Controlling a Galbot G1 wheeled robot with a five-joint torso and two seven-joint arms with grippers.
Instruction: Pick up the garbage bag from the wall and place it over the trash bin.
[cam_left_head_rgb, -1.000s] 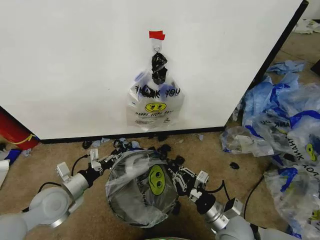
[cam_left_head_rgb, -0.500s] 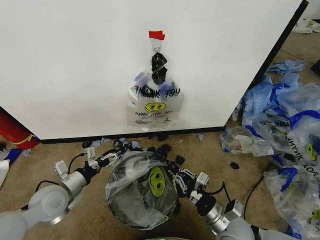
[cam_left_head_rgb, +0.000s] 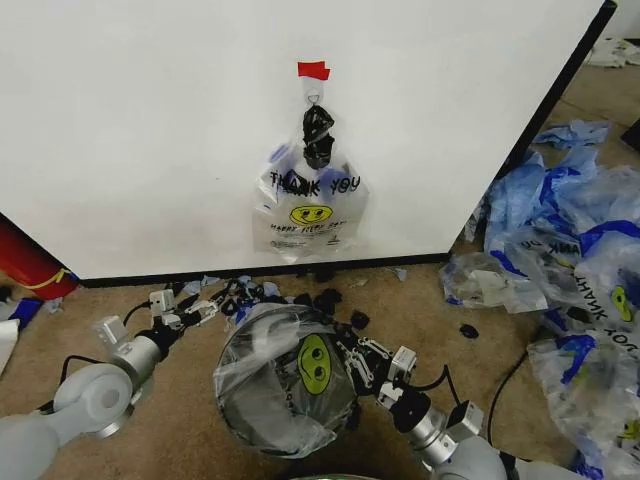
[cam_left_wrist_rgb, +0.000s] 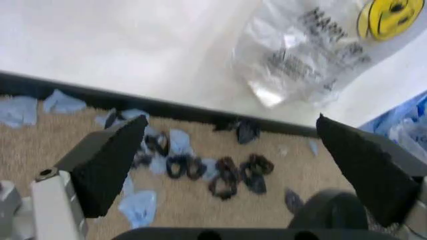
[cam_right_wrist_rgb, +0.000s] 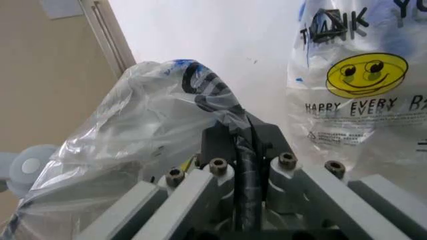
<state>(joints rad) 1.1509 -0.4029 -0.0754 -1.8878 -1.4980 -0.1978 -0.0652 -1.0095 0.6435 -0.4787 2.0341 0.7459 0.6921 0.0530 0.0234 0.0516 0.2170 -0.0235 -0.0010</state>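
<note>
The trash bin (cam_left_head_rgb: 283, 385) stands on the carpet near the robot, just in front of the wall (cam_left_head_rgb: 150, 130). A garbage bag (cam_left_head_rgb: 300, 365) is draped over the bin's mouth, its yellow smiley face turned upward. The right gripper (cam_left_head_rgb: 350, 362) is at the bin's right rim with its fingers closed on a fold of that bag's plastic; the right wrist view shows the film pinched between them. The left gripper (cam_left_head_rgb: 190, 308) sits to the left of the bin, clear of it, jaws spread wide and holding nothing. A second bag (cam_left_head_rgb: 308, 205) hangs from the hook (cam_left_head_rgb: 314, 97) on the wall, below the red tape (cam_left_head_rgb: 313, 70). Small black loops (cam_left_wrist_rgb: 230, 172) lie along the wall's foot. A heap of like bags (cam_left_head_rgb: 570, 260) lies at the right.
</note>
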